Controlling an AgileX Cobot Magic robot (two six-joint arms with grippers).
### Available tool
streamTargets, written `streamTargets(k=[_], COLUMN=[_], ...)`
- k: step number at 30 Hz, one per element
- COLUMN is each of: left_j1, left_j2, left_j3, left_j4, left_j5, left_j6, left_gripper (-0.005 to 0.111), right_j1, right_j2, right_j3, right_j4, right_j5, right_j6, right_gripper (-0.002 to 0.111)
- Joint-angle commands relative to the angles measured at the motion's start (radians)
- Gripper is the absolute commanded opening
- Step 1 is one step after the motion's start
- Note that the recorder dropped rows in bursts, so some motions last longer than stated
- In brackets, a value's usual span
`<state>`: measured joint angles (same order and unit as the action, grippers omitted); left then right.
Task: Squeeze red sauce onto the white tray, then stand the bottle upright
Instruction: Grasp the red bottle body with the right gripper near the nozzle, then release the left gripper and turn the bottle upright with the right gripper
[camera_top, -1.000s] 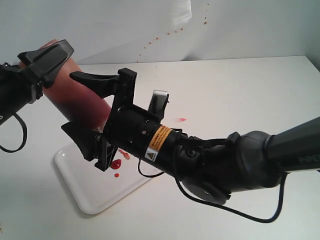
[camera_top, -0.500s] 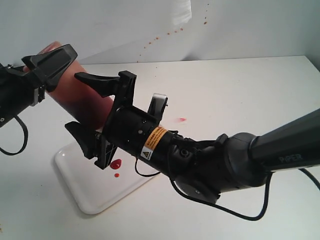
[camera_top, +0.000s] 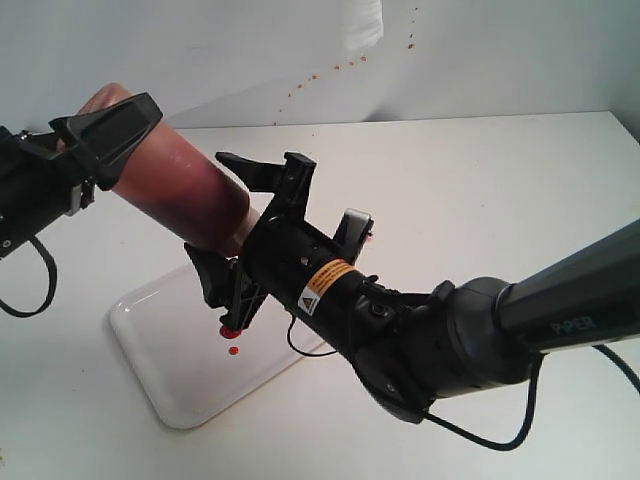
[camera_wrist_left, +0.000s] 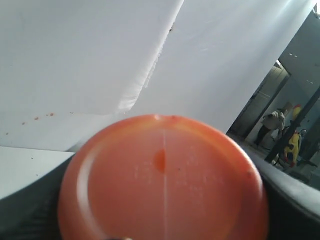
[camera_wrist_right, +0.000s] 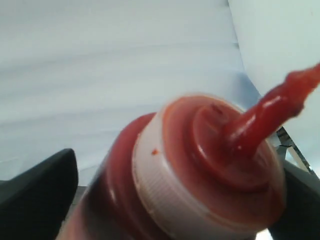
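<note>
While the bottle (camera_top: 190, 190) hangs tilted above the white tray (camera_top: 165, 385), its flat bottom points up and away and its cap end slopes down toward the tray. The left gripper (camera_top: 105, 140) is clamped on the bottle's upper end, a black finger lying along its side; in the left wrist view the orange-red bottom fills most of the picture with dark fingers at either side. The right gripper (camera_top: 215, 210) stands wide open around the lower, darker part of the bottle, one finger above and one below. In the right wrist view its fingers (camera_wrist_right: 35, 192) sit apart from the white cap (camera_wrist_right: 165, 200); whether the far one touches, I cannot tell. Red sauce coats the nozzle (camera_wrist_right: 265, 115). On the tray lies a blob of red sauce (camera_top: 232, 331), partly hidden by the right gripper, with a tiny drop (camera_top: 233, 351) just beside it. The tray rests on a white table (camera_top: 480, 190).
</note>
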<state>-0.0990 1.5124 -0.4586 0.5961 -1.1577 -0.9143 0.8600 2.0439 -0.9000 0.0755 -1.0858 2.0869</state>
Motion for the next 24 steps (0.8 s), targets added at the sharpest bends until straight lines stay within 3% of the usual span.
streamTargets(k=[1, 4, 12, 17, 21, 24], left_j1=[-0.004, -0.004, -0.004, -0.004, -0.004, -0.004], left_j2=[-0.009, -0.009, -0.009, -0.009, -0.009, -0.009], left_j3=[-0.012, -0.012, -0.012, -0.012, -0.01, -0.01], left_j4=[0.067, 0.071, 0.071, 0.074, 0.074, 0.101], left_j5=[-0.063, -0.063, -0.063, -0.063, -0.063, -0.063], left_j6=[0.034, 0.11, 0.107, 0.107, 0.107, 0.107], left_gripper=[0.0, 0.0, 0.0, 0.002, 0.013, 0.03], right_j1=[-0.003, -0.003, -0.003, -0.003, -0.003, -0.003], right_j2=[0.0, 0.0, 0.0, 0.0, 0.0, 0.0], right_j3=[0.007, 0.007, 0.007, 0.007, 0.007, 0.007], right_j4=[0.014, 0.014, 0.094, 0.118, 0.127, 0.127], right_j5=[-0.005, -0.008, -0.008, -0.008, -0.008, -0.008], right_j6=[-0.016, -0.014, -0.014, -0.014, -0.073, -0.131], right_gripper=[0.084, 0.078, 0.067, 0.046, 0.03, 0.024])
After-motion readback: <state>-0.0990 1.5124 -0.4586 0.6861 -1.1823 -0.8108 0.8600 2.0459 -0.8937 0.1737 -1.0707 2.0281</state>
